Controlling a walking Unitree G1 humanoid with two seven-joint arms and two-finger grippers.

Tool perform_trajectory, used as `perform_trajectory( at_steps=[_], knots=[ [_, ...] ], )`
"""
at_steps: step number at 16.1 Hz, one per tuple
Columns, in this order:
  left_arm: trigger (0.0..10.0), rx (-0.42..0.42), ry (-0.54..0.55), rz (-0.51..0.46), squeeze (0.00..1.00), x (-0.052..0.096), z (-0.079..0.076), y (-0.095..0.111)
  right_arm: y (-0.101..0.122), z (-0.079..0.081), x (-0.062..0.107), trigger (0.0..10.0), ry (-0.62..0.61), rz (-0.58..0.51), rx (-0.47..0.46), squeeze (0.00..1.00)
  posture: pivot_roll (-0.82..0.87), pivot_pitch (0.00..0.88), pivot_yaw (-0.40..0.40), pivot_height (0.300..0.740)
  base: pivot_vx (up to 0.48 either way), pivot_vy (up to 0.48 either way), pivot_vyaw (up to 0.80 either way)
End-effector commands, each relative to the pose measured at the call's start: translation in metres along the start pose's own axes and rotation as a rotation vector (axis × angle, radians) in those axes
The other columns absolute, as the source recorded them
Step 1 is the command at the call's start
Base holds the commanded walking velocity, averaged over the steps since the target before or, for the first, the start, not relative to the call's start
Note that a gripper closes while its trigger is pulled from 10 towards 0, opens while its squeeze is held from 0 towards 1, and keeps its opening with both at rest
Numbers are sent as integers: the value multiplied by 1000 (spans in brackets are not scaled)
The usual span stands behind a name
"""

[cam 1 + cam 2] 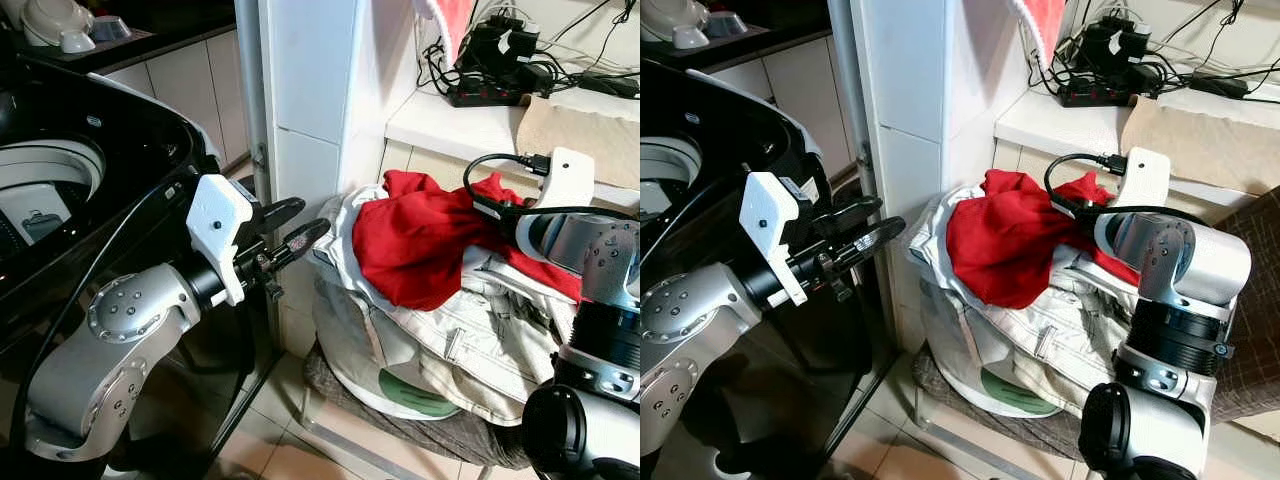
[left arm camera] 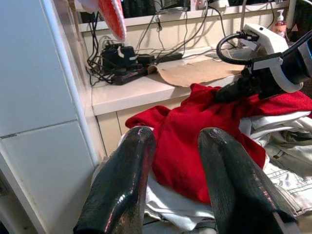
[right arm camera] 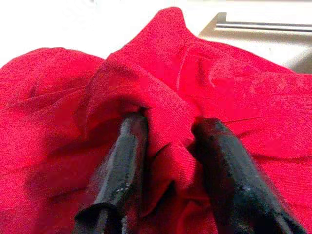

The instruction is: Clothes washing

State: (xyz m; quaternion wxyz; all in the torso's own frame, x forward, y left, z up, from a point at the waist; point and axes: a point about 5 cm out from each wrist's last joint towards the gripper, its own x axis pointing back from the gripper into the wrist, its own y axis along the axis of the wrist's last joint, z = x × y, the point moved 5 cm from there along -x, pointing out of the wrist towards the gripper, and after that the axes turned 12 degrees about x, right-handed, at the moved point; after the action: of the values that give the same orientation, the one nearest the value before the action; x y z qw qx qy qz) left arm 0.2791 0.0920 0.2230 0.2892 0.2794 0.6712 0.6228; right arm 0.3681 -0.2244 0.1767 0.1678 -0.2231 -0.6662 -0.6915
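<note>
The red garment (image 1: 420,240) lies crumpled on top of a heap of pale clothes (image 1: 450,340) piled on a stool, just beside the white pillar (image 1: 310,130) and below the counter (image 1: 450,125) with its tangle of cables. It is soft, matte and deeply folded, spread more across the heap than along it, with one corner hanging toward the pillar. The right pincer (image 3: 168,146) is the nearer one: it is down on the far right part of the cloth, its fingers partly closed with a ridge of red fabric bunched between them, so it seems to have a pinch on the garment, though how firm I cannot tell. The left pincer (image 1: 290,232) hangs apart from the heap on its left, fingers open and empty, pointing at the red cloth. The washer (image 1: 60,190), its drum open, stands to the robot's left, so the lift should carry the cloth leftward past the pillar.
</note>
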Motion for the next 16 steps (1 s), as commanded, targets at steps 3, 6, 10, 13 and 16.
perform_trajectory(
  at_steps=[3, 6, 10, 13, 16],
  knots=[
    [10000, -10, 11, 7, 0, 0, 1, 1, 0, 2, 0, 0, 14, -8, 13, 0, -7, 0, -32, 740, 0, 0, 0],
    [10000, -22, 31, 6, 0, -1, 4, 1, 1, 2, 1, 0, 13, -17, 14, 0, -8, 0, -32, 740, 0, 0, 0],
    [10000, -27, 36, 4, 0, -1, 4, 2, 5, 3, 3, 0, 20, -34, 3, 0, -10, 0, -30, 740, 0, 0, 0],
    [10000, -33, 56, -1, 0, -1, 8, 2, 8, 4, 5, 0, 28, -45, -2, 0, -13, 0, -29, 740, 0, 0, 0],
    [10000, -4, 135, -51, 0, -1, 21, 9, 16, 5, 9, 0, 47, -75, -14, 0, -16, 0, -32, 740, 0, 0, 0]
  ],
)
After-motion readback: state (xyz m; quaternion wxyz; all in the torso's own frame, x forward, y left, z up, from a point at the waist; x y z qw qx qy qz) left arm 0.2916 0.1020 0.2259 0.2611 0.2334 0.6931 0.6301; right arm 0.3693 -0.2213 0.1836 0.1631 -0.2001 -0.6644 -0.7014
